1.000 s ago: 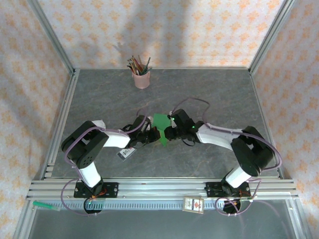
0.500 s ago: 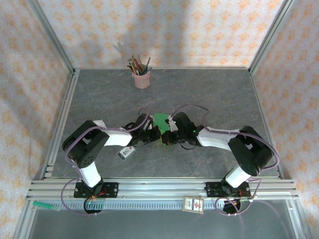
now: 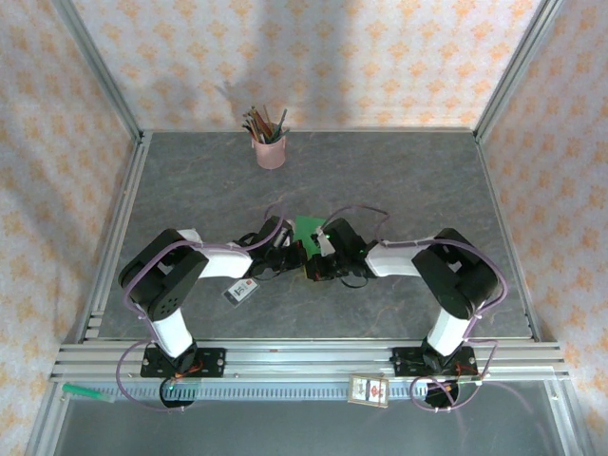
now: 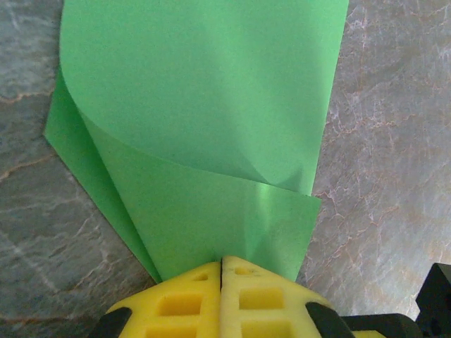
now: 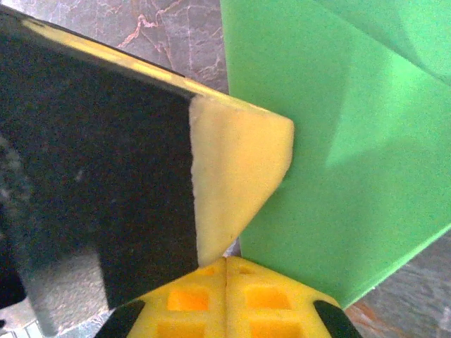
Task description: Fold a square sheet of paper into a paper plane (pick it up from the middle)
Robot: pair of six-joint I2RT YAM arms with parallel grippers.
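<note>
The square sheet of paper (image 3: 306,228) is bright green and lies mid-table, bent over on itself with one flap curling above a lower layer (image 4: 211,127). My left gripper (image 3: 291,255) is shut on its near edge, and the paper runs into the seam between the yellow pads (image 4: 222,259). My right gripper (image 3: 314,263) is shut too, pads pressed together (image 5: 225,259), right beside the left gripper's yellow and black finger (image 5: 232,169). The green paper (image 5: 352,141) passes just right of the right gripper's tips; I cannot tell whether they pinch it.
A pink cup of pencils (image 3: 270,152) stands at the back of the table. A small white dark-bordered card (image 3: 239,292) lies by the left arm. Another card (image 3: 369,390) rests on the front rail. Metal frame posts and patterned walls close in the sides.
The right gripper has shut and moved left, close against the left gripper. The green flap that stood up between them has come down, so less green shows from above.
</note>
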